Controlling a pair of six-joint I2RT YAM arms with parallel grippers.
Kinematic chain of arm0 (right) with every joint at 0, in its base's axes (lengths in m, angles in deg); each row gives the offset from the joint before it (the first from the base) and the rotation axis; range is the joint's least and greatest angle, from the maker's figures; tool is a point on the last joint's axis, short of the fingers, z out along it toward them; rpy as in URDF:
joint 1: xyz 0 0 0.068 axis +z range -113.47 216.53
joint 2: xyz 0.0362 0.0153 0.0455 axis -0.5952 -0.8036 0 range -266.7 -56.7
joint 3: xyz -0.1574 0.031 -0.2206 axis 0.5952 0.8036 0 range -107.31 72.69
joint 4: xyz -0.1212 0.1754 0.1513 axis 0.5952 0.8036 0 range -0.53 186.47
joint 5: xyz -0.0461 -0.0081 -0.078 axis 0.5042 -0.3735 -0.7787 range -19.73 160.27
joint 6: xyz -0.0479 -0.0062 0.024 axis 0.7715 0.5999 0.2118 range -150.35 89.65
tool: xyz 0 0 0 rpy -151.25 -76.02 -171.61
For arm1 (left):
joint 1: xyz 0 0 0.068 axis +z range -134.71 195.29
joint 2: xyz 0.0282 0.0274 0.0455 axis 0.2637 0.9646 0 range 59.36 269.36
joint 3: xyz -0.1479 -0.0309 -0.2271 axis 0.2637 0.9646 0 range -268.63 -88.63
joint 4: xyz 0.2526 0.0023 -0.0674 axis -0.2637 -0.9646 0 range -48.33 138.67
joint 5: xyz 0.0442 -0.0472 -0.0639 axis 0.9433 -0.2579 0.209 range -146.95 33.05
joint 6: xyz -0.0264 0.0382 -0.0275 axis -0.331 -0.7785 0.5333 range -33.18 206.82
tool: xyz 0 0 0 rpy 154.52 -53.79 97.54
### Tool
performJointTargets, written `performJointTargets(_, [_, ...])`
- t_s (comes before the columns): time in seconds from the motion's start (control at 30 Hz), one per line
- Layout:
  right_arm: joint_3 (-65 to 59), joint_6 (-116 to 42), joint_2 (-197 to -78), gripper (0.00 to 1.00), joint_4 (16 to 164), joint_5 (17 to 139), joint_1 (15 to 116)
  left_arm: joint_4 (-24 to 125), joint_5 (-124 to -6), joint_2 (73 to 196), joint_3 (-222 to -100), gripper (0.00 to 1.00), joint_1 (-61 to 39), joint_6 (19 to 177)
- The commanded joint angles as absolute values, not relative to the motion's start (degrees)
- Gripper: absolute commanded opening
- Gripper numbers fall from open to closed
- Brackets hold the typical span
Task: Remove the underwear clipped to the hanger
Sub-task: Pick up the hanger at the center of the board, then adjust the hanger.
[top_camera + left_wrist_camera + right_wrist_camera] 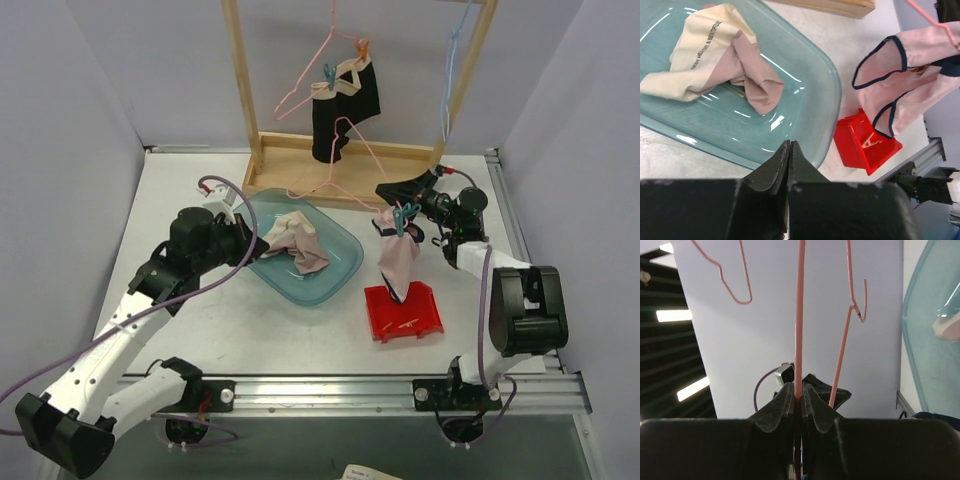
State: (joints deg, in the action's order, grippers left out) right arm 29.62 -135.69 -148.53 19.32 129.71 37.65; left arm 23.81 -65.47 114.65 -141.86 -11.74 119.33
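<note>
You're roughly a third of the way there, I'd say. One pale pair (298, 243) is already in the tub (340, 265). The trimmed pink pair (397, 258) hangs from a teal clip (402, 220) on the hanger (800, 315), and your right gripper (799, 390) has its jaws clamped on that wire, above the red tray (425, 318). The black pair (350, 100) is clipped up on the rack (245, 90), by what looks like two clips. Left gripper (790, 146): jaws together, empty, over the tub's rim.
</note>
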Motion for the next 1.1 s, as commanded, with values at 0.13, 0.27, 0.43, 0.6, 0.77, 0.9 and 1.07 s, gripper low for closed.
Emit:
performJointTargets(0.13, [27.86,-138.20,-136.95,0.00,-22.69,130.39,42.68,25.11,-75.38,110.08,-145.67,0.03,-12.22,122.23])
performJointTargets(0.27, [31.02,-130.13,-128.54,0.00,-9.02,131.09,43.65,28.97,-81.46,107.18,-146.28,0.05,-13.01,125.48])
performJointTargets(0.43, [30.51,-112.39,-119.29,0.00,17.52,129.43,48.38,40.99,-92.17,106.64,-144.80,0.21,-14.94,135.64])
performJointTargets(0.6, [26.11,-93.11,-112.95,0.00,45.61,124.07,52.87,59.04,-91.69,108.31,-139.25,0.49,-22.58,143.42])
performJointTargets(0.77, [27.51,-92.14,-111.29,0.00,48.25,119.77,53.76,63.87,-86.41,107.96,-137.85,0.65,-30.23,142.55])
performJointTargets(0.9, [28.48,-89.96,-108.65,0.00,50.96,115.13,53.84,63.87,-83.32,107.44,-136.18,0.67,-32.78,141.22])
performJointTargets(1.07, [27.68,-84.32,-101.97,0.00,61.61,105.35,53.76,51.71,-69.81,97.08,-136.88,0.68,-34.10,134.64])
